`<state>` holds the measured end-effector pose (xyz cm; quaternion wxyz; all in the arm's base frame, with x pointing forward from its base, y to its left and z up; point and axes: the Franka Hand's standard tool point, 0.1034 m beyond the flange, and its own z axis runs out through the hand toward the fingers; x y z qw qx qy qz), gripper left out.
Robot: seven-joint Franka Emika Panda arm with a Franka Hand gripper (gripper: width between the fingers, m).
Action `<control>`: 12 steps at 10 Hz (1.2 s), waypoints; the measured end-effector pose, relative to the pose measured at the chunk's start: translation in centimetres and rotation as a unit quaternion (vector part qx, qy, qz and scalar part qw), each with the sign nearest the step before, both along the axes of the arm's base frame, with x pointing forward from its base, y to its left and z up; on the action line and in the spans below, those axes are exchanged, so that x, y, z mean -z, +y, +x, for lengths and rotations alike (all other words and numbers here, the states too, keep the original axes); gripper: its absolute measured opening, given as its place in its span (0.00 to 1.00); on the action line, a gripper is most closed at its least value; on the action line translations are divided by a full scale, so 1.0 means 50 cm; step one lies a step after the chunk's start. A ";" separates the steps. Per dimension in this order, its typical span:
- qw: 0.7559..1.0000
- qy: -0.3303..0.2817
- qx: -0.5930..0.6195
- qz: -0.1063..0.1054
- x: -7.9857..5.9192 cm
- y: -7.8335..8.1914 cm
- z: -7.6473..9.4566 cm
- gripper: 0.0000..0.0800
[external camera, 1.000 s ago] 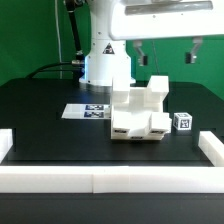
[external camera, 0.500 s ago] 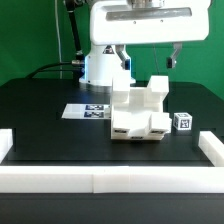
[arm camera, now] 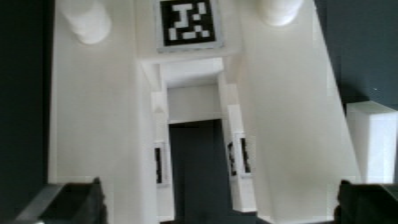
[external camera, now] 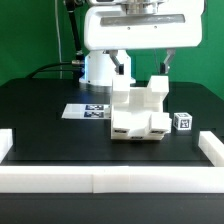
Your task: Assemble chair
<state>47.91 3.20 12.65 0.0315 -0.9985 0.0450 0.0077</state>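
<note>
Below the gripper [external camera: 145,63], a small tagged block [external camera: 182,121] sits toward the exterior view's right, the marker board [external camera: 88,110] toward its left. White rails [external camera: 100,181] edge the black table [external camera: 40,125]; the backdrop [external camera: 25,40] is green. The chair [external camera: 138,112] stands directly under the spread fingers [external camera: 121,65], which have dropped closer than a second ago.

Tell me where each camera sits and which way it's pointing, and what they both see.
Exterior view: off the arm, low in front of the table, looking slightly down across at the chair; shows the arm's base and open gripper.
Wrist view: on the wrist, looking down at the chair; shows both fingertips.
Shared: chair and gripper.
</note>
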 end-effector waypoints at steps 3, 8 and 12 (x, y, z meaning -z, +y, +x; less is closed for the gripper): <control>1.000 0.002 -0.002 -0.006 0.018 -0.006 -0.002 0.81; 1.000 0.002 -0.003 -0.012 0.033 -0.011 0.013 0.81; 1.000 -0.004 -0.005 -0.021 0.048 -0.015 0.045 0.81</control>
